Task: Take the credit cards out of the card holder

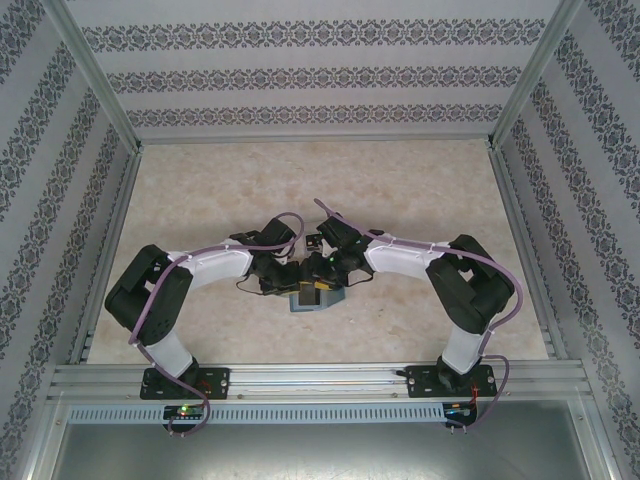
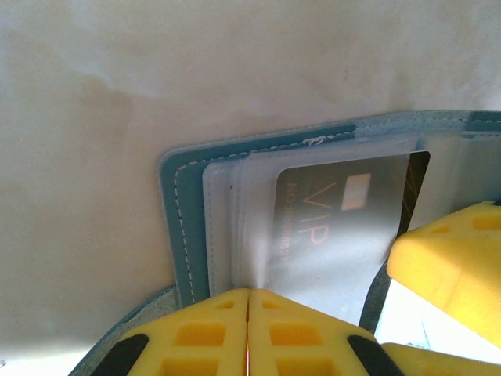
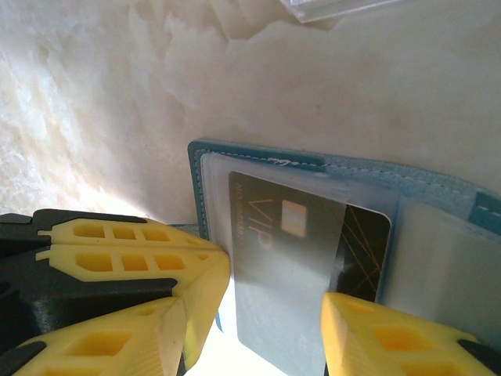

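The teal card holder (image 1: 325, 305) lies open on the table between the two arms. Its clear sleeves (image 2: 227, 204) face up. A dark credit card (image 3: 274, 235) marked VIP sits in one sleeve, and its dark end (image 3: 368, 243) pokes out of the sleeve's mouth. My left gripper (image 2: 248, 296) is shut on the near edge of a clear sleeve; it also shows from the side (image 3: 117, 247). My right gripper (image 3: 274, 317) stands open astride the card, with a bright gap between its left finger and the card's edge. One of the right gripper's yellow fingers (image 2: 454, 266) rests beside the card's exposed end.
A clear plastic piece (image 3: 337, 6) lies on the pale marbled tabletop (image 1: 400, 190) just beyond the holder. Patterned walls and an aluminium frame (image 1: 520, 210) enclose the table. Both arms crowd the near middle.
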Tool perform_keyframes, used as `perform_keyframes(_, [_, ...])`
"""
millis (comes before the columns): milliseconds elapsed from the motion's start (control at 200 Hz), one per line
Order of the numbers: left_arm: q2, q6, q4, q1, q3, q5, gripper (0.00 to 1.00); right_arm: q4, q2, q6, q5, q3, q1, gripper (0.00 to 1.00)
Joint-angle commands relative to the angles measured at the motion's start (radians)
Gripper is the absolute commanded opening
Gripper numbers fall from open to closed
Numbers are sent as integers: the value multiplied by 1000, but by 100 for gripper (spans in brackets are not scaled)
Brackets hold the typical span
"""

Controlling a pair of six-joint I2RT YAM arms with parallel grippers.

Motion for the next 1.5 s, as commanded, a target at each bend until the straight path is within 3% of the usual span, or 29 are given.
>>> perform_keyframes(0, [-9, 8, 4, -16, -14, 8, 8, 10, 31, -1, 78, -36, 11, 49])
perform_keyframes(515, [-10, 5, -4, -16, -15, 3, 8, 30, -14, 12, 84, -70, 5, 35])
perform_keyframes(819, [-20, 4, -11, -16, -16, -4, 8, -11, -11, 0, 115, -69, 3, 44])
perform_keyframes(1499, [-37, 15, -62, -36, 78, 7, 8, -68, -95, -24, 146, -69, -3, 46])
